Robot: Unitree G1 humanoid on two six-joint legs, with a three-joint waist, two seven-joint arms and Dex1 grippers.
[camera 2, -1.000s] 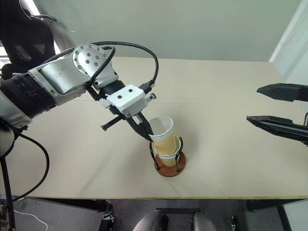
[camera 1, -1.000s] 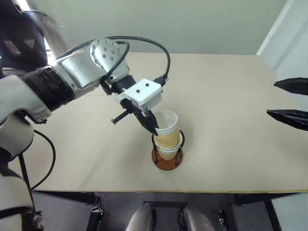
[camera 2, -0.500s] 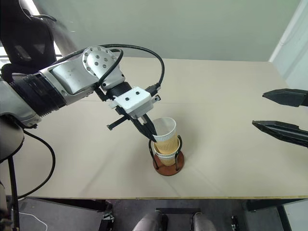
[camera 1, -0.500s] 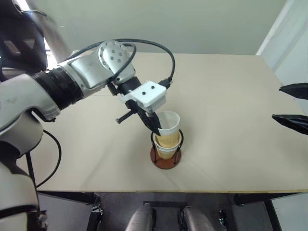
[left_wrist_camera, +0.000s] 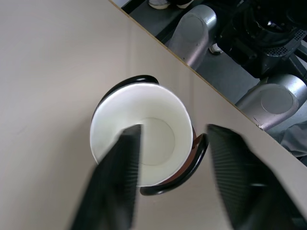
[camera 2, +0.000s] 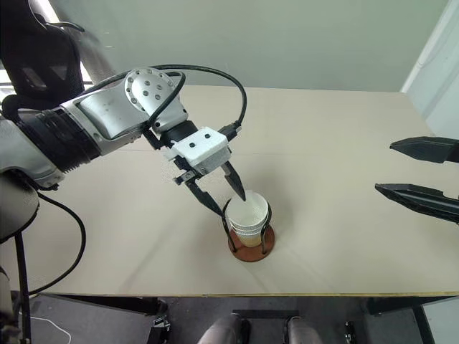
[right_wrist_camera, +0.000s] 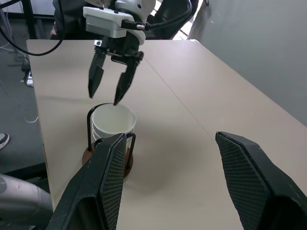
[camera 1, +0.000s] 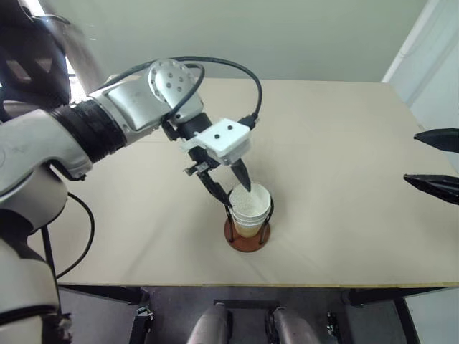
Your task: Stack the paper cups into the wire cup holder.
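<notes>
- currently the paper cups (camera 2: 248, 215) sit nested as one stack inside the wire cup holder (camera 2: 249, 247), near the front edge of the bench (camera 2: 337, 165).
- left gripper (camera 2: 228, 199) hangs just above the top rim, jaws spread, gripping nothing.
- right gripper (camera 2: 417, 172) is well apart to the side, jaws open and empty.
- judged step: release of a cup.
- next move calls for lifting straight up, clear of rim and wire loops.

We see our silver left arm (camera 1: 129, 107) with a black ribbed cuff, looping black cable and white wrist block.
</notes>
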